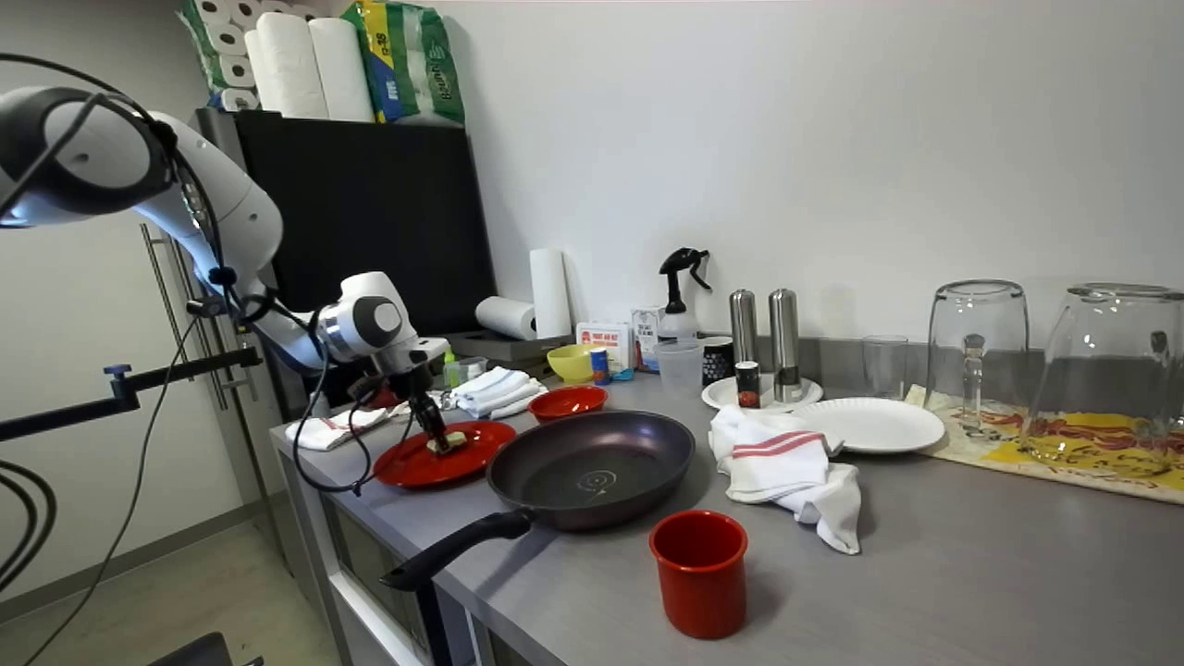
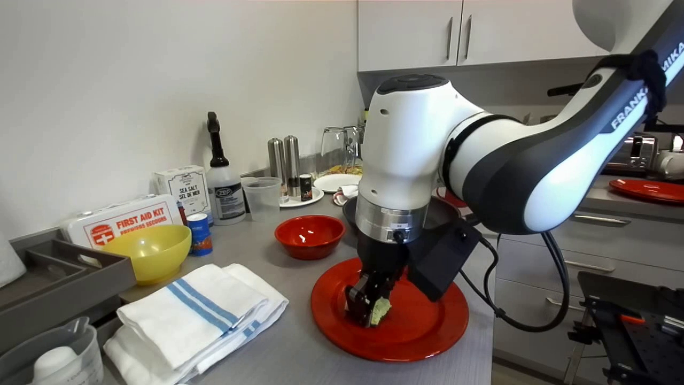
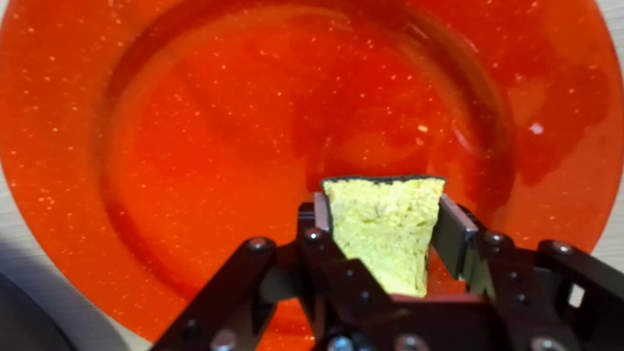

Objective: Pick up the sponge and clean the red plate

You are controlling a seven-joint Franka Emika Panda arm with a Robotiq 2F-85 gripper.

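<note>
While I hold the gripper (image 3: pixel 388 218) low over the red plate (image 3: pixel 209 141), I read my wrist view from the left. At its lower left corner shows a dark curve, likely the rim of the frying pan (image 1: pixel 592 462), just beside the plate with shaded counter (image 3: pixel 73 308) between. Next comes the bare stretch that my coming stroke turns on: most of the plate's well lies to the left of the gripper and ahead of it. The sponge (image 3: pixel 382 234), yellow-green with a dark far edge, is clamped between the gripper's jaws, to the right of the well's middle. Its longer way seems to run forward with the jaws, though the near end is partly hidden; whether it presses on the plate I can't tell. Ahead of it lies a small pale crumb (image 3: pixel 422 128) and, farther right on the rim, a pink speck (image 3: pixel 536 128), so I'd judge that side worth a pass.

For room, I cross an exterior view the same way: folded towels (image 2: pixel 200 313), bare counter, the red bowl (image 2: pixel 310 235) near the plate but apart, then the plate itself, its right rim close to the counter's edge. Beyond that edge a cable (image 2: pixel 498 311) hangs in a loop; a wide swing that way could snag it, I'd guess.
</note>
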